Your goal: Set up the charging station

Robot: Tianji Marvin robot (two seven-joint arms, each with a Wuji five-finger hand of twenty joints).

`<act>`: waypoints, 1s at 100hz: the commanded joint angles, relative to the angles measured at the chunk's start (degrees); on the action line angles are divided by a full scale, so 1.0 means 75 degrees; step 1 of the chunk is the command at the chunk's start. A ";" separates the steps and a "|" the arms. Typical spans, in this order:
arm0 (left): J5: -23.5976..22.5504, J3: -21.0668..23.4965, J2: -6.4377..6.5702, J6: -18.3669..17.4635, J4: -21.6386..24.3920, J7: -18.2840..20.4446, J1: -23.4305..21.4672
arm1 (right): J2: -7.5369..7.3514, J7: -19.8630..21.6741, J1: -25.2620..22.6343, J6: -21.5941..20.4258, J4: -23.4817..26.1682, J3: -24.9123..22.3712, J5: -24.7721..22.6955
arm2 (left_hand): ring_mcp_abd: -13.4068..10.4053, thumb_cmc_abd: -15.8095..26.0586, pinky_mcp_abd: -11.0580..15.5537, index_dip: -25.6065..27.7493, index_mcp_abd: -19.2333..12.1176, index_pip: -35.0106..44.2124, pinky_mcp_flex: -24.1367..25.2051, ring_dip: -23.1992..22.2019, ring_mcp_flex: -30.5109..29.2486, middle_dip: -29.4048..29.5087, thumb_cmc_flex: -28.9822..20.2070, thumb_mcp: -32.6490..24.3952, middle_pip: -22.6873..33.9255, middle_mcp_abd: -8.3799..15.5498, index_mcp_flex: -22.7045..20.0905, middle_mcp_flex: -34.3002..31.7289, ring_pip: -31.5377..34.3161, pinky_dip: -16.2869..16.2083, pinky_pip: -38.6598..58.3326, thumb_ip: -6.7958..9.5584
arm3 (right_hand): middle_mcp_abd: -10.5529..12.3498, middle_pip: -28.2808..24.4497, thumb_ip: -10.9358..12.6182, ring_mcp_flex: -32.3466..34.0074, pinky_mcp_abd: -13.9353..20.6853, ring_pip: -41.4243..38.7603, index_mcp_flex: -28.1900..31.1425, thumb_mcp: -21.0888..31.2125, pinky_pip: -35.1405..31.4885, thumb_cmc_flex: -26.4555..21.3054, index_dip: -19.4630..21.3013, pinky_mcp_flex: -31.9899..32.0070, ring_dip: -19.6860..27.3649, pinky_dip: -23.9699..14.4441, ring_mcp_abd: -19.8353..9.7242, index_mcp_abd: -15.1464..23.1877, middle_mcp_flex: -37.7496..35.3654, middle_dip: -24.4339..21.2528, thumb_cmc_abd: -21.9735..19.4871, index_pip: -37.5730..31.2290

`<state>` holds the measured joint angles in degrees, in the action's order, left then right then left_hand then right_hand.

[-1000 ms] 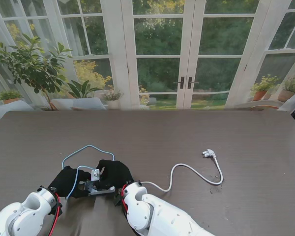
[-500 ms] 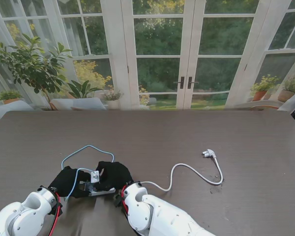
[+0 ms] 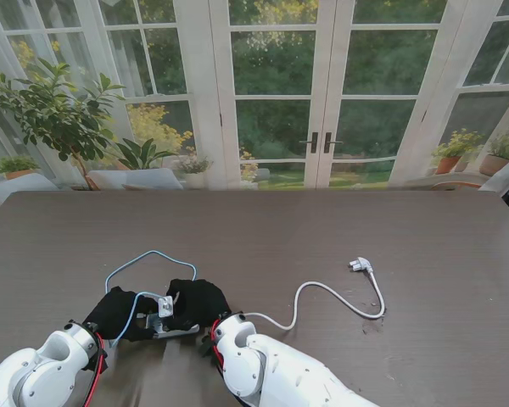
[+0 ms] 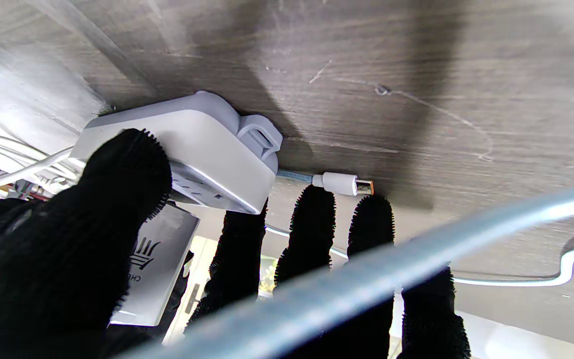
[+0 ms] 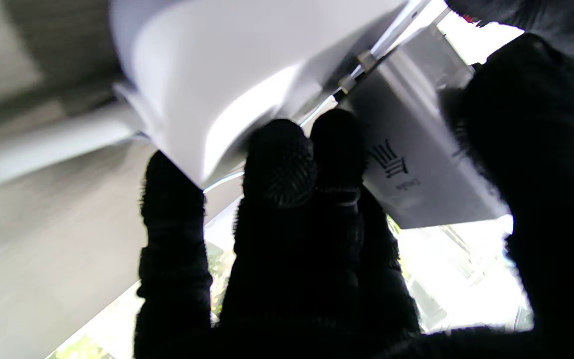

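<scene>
A white power strip [image 3: 175,327] lies on the dark table near me, left of centre. My left hand [image 3: 119,312] is on it, with the thumb [image 4: 117,169] pressed on its socket face [image 4: 202,149]. My right hand [image 3: 197,301] grips a small white charger block [image 3: 165,305] between thumb and fingers, held right over the strip [image 5: 247,75]; its logo face [image 5: 416,164] shows. A light blue cable [image 3: 148,253] loops away from the hands. Its white USB end [image 4: 342,183] lies on the table by my left fingertips [image 4: 312,209].
The strip's white power cord [image 3: 322,292] curves across the table to the right and ends in a plug [image 3: 360,264]. The table edge farthest from me runs along glass doors, with potted plants [image 3: 55,110] at the far left.
The charger block has sunk slightly toward the power strip between the two hands. Both arms have hardly moved.
</scene>
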<state>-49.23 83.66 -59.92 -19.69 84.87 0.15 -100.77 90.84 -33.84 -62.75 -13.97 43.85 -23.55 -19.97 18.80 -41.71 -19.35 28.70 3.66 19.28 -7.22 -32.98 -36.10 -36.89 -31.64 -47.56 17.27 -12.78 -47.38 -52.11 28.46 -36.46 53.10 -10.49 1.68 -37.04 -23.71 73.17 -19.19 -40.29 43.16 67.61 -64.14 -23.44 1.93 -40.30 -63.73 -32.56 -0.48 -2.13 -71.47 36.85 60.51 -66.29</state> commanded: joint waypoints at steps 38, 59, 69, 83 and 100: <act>-0.0035 0.0002 -0.0013 -0.0014 -0.0082 0.0227 -0.0055 | 0.0017 0.0299 0.0062 0.0030 -0.0640 0.0192 -0.0065 | 0.0182 0.0444 -0.0221 0.0332 -0.0332 0.0584 -0.0013 -0.0125 -0.0508 -0.0129 -0.0543 -0.0019 0.0098 -0.0047 -0.0675 -0.0186 0.0269 0.0004 0.0243 -0.0085 | -0.0386 -0.0196 0.0203 0.0259 0.0773 -0.0710 0.1714 0.1613 -0.0344 -0.0938 0.0722 -0.0508 0.3605 0.0250 0.0683 0.2105 -0.0257 0.0157 -0.0232 -0.1304; -0.0062 0.0017 -0.0012 -0.0043 -0.0105 0.0201 -0.0038 | 0.0075 0.0160 0.0099 -0.0109 -0.0889 0.0339 -0.0294 | 0.0183 0.0489 -0.0200 0.0335 -0.0312 0.0589 -0.0027 -0.0168 -0.0535 -0.0146 -0.0521 0.0020 0.0114 -0.0048 -0.0706 -0.0228 0.0349 -0.0028 0.0325 -0.0090 | -0.0350 -0.0212 0.0148 0.0262 0.0977 -0.1049 0.1795 0.1708 -0.0444 -0.0882 0.0803 -0.0699 0.3558 0.0313 0.0588 0.2212 -0.0376 0.0229 -0.0132 -0.1299; -0.0058 0.0011 -0.0009 -0.0043 -0.0107 0.0221 -0.0029 | 0.0079 0.0104 0.0099 -0.0144 -0.0930 0.0385 -0.0379 | 0.0191 0.0530 -0.0197 0.0326 -0.0300 0.0577 -0.0019 -0.0188 -0.0526 -0.0154 -0.0498 0.0043 0.0118 -0.0041 -0.0711 -0.0239 0.0384 -0.0039 0.0349 -0.0082 | -0.0327 -0.0225 0.0125 0.0276 0.1107 -0.1188 0.1842 0.1764 -0.0469 -0.0884 0.0835 -0.0793 0.3534 0.0344 0.0550 0.2234 -0.0436 0.0256 -0.0052 -0.1308; -0.0050 -0.0001 -0.0008 -0.0051 -0.0122 0.0225 -0.0012 | 0.0106 0.0015 0.0104 -0.0171 -0.1024 0.0433 -0.0463 | 0.0191 0.0585 -0.0203 0.0313 -0.0282 0.0557 -0.0010 -0.0199 -0.0511 -0.0156 -0.0484 0.0079 0.0108 -0.0049 -0.0715 -0.0232 0.0401 -0.0043 0.0360 -0.0069 | -0.0334 -0.0211 0.0055 0.0275 0.1259 -0.1424 0.2002 0.1879 -0.0516 -0.0864 0.0843 -0.0946 0.3490 0.0403 0.0497 0.2264 -0.0589 0.0264 0.0142 -0.1291; -0.0048 0.0010 -0.0007 -0.0069 -0.0127 0.0233 -0.0004 | 0.0171 0.0008 0.0157 -0.0264 -0.1259 0.0527 -0.0528 | 0.0184 0.0607 -0.0197 0.0315 -0.0305 0.0556 -0.0003 -0.0200 -0.0506 -0.0161 -0.0492 0.0121 0.0109 -0.0038 -0.0727 -0.0242 0.0402 -0.0044 0.0362 -0.0068 | -0.0302 -0.0199 0.0044 0.0271 0.1359 -0.1508 0.2048 0.1945 -0.0524 -0.0890 0.0878 -0.1013 0.3478 0.0436 0.0473 0.2315 -0.0624 0.0308 0.0185 -0.1282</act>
<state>-49.46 83.75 -59.88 -20.15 84.58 0.42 -100.40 92.63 -36.01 -59.78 -16.29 37.83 -20.55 -23.48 18.79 -41.15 -19.39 29.15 4.10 19.17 -7.69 -33.62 -37.36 -37.36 -32.24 -45.47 17.80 -12.78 -48.48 -52.63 29.62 -36.45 54.38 -10.51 4.40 -38.65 -25.41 73.17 -11.85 -52.86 45.40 68.31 -65.40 -22.39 2.85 -46.82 -63.73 -29.63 -3.76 -0.07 -72.87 38.42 64.04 -66.29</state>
